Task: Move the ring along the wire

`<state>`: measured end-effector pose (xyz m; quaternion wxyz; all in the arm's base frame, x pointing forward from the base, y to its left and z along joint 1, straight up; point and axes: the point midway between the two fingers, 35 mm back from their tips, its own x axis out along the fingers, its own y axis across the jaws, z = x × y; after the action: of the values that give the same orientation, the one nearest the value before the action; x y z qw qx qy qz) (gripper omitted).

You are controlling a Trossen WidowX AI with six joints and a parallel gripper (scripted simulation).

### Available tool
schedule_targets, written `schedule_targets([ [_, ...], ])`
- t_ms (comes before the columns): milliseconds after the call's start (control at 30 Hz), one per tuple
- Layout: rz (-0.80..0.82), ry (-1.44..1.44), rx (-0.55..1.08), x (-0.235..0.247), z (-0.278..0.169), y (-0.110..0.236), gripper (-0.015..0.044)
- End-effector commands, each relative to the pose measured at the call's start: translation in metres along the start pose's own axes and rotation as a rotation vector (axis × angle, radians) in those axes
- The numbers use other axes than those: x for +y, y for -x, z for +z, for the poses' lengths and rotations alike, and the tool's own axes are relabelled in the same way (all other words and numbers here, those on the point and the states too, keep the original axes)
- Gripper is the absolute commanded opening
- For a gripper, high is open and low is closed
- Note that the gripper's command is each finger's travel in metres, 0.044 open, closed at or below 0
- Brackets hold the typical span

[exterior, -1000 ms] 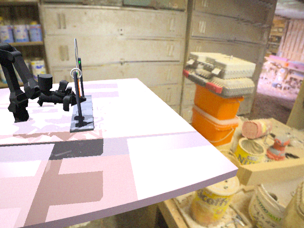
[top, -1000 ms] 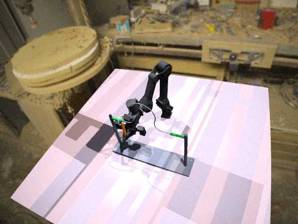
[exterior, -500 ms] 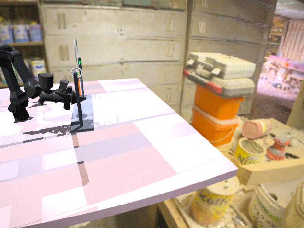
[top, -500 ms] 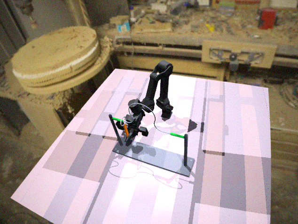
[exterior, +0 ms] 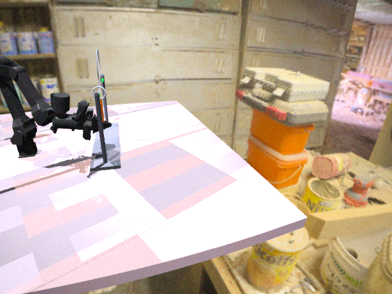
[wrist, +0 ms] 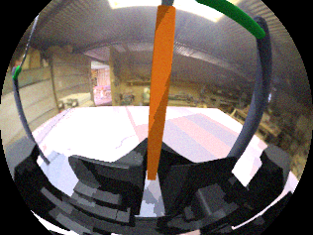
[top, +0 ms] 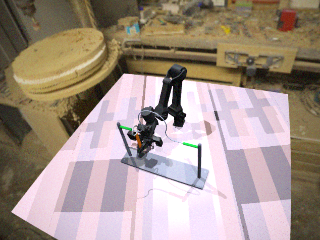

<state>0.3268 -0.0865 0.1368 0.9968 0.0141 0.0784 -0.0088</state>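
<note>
The pincer is clenched on the orange handle, with the ring at the end of the green part by the near post. The step in hand looks like the start of the carry; next the ring must follow the grey wire arch without touching it

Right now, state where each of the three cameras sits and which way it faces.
Top: high over the table's front edge, looking down at the whole arm, the wire and both posts.
Exterior: beside the table, sighting along the wire frame, so the near post stands almost in line with the far one; arm at left.
Wrist: on the gripper, looking out along its fingers, shut on the orange handle.
Shared: top and wrist both show the handle and the green segment.
</note>
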Motion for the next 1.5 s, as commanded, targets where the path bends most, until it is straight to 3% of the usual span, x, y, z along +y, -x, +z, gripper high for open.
schedule_targets([
  [0, 0.004, -0.037, 0.002, 0.009, -0.001, 0.001, -0.0150],
  [867, 0.095, -0.479, -0.010, 0.086, 0.019, 0.002, -0.0150],
  [1467, 0.253, -0.794, 0.189, 0.128, 0.050, 0.034, -0.0150],
])
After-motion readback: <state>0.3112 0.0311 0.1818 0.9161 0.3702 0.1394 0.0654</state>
